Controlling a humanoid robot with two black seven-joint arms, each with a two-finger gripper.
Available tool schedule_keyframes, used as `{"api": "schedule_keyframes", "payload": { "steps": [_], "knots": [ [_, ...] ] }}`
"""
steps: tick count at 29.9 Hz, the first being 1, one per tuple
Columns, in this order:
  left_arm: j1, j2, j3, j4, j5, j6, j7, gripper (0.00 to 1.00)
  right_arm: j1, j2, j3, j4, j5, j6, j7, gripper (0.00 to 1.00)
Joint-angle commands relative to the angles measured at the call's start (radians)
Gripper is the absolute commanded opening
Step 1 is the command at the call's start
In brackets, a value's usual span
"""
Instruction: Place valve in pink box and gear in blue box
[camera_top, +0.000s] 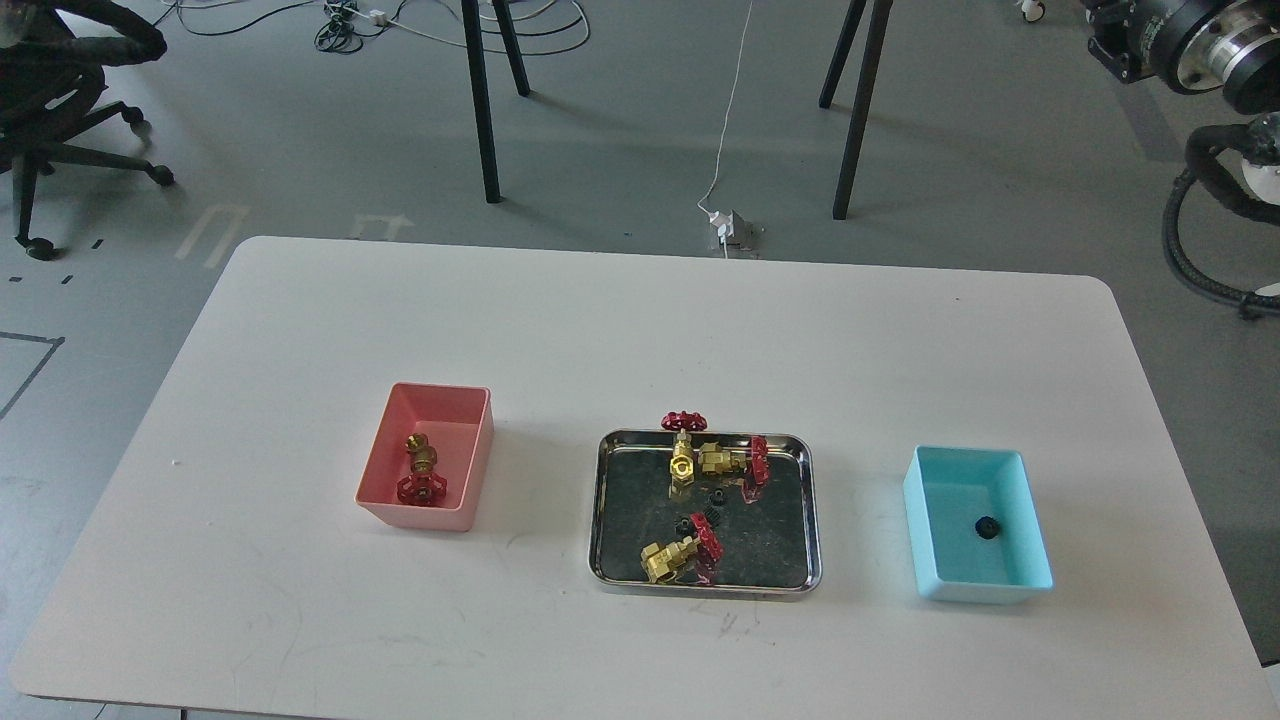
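The pink box (470, 470) stands left of centre on the white table, and one valve (422, 470) with a red handwheel lies inside it. The blue box (978, 590) stands at the right, and one black gear (986, 528) lies on its floor. Three more valves (682, 450) (735, 460) (680, 552) and a few small black gears (712, 500) lie in the steel tray (603, 520) between the boxes. Only the right arm's wrist (1210, 35) shows, at the top right corner, high off the table; its fingers are out of view. No left gripper shows.
The right arm's black cable loop (1195, 250) hangs past the table's far right edge. Behind the table are black stand legs (480, 110), a white cable with a plug block (730, 230) on the floor, and an office chair (50, 110) at the far left.
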Motion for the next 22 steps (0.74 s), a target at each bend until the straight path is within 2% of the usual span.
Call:
{"api": "schedule_keyframes", "payload": {
  "steps": [1, 7, 9, 15, 22],
  "knots": [
    [0.001, -0.032, 0.003, 0.003, -0.002, -0.001, -0.009, 1.0, 0.008, 0.11, 0.015, -0.186, 0.005, -0.053, -0.008, 0.92],
    [0.009, -0.055, 0.014, 0.004, 0.003, -0.004, -0.021, 1.0, 0.019, 0.346, 0.061, -0.591, 0.007, -0.014, -0.007, 0.93],
    [0.009, -0.062, 0.051, 0.006, 0.02, -0.005, -0.02, 1.0, 0.027, 0.387, 0.061, -0.656, 0.007, 0.006, -0.007, 0.96],
    [0.01, -0.09, 0.216, 0.006, 0.032, -0.016, -0.024, 1.0, 0.03, 0.403, 0.052, -0.655, 0.003, 0.006, 0.002, 0.99],
    [0.012, -0.144, 0.223, 0.007, 0.024, -0.011, -0.037, 1.0, 0.032, 0.447, 0.029, -0.651, -0.009, 0.003, 0.004, 0.99]
  ]
}}
